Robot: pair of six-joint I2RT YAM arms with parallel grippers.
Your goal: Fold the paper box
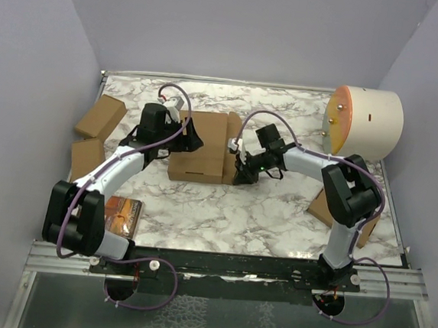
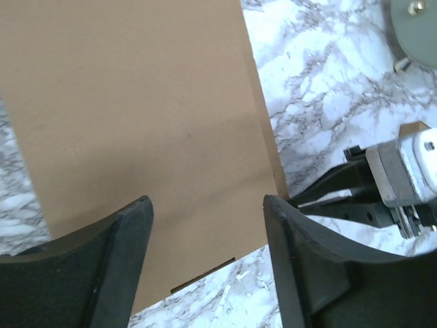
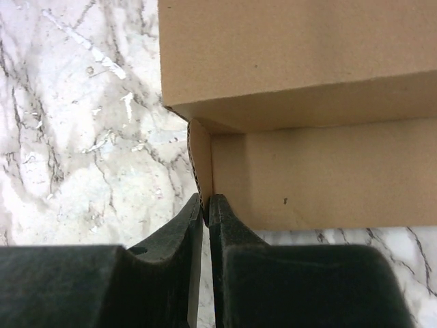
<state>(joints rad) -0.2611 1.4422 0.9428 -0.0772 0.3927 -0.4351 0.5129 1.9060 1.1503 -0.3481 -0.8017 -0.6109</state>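
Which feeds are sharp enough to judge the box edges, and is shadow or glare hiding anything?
Top external: sharp and evenly lit, no glare on the paper box, shadows soft. Left wrist: cardboard crisp, left gripper dark and soft near the lens. Right wrist: the lid's overhang shades the wall below, edges readable; right gripper dark and blurred.

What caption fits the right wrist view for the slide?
Right hand closed on the corner flap of the paper box, over the marble table.
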